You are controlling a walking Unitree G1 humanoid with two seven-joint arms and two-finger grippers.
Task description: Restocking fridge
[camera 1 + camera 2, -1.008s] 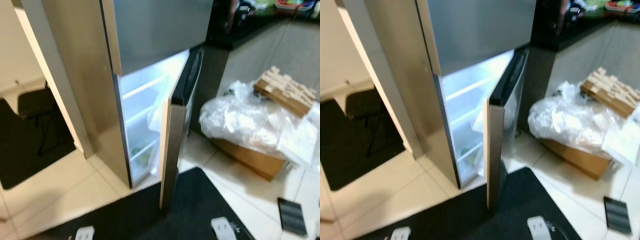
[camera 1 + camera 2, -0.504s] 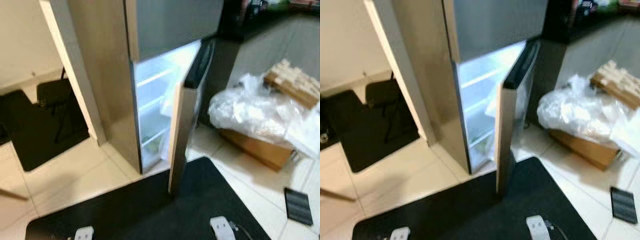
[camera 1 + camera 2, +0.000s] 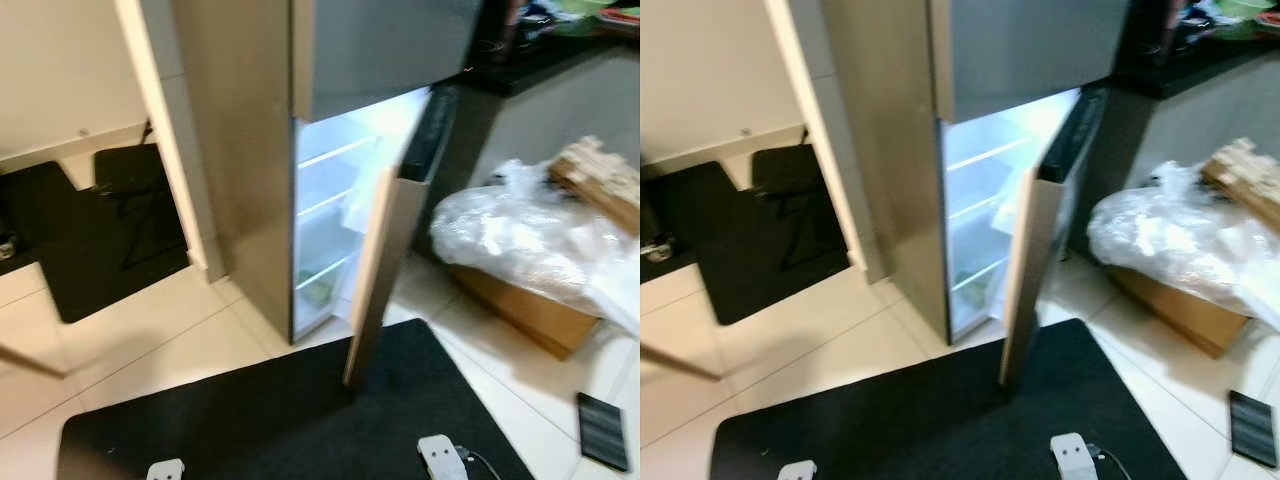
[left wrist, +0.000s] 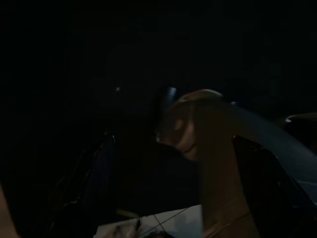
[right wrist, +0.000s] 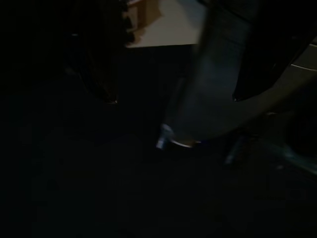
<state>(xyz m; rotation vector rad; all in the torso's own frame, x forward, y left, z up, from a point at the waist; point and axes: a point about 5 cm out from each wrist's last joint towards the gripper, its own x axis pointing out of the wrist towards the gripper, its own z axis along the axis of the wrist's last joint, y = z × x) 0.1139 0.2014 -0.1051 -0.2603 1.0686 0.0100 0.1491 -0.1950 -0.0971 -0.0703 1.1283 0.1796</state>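
A tall steel fridge (image 3: 250,150) stands ahead of me. Its lower door (image 3: 375,285) is ajar, edge-on to me, and swung out over the black mat. The lit white inside (image 3: 335,215) has wire-edged shelves, with something green (image 3: 318,292) on the lowest one. The upper door (image 3: 390,50) is closed. Both arms are moving. Their wrist views are very dark, with dim shapes and a pale patch of floor (image 5: 168,22).
A black mat (image 3: 260,425) lies in front of the fridge, with the white ends of my two arms at its near edge. On the right are a cardboard box (image 3: 525,310) under a plastic bag (image 3: 520,235), wooden blocks (image 3: 605,180) and a dark flat object (image 3: 602,430). Another dark mat (image 3: 90,235) lies left.
The whole picture has shifted: the fridge now sits further right and looks a little smaller, so the camera has moved. The door stays ajar as before.
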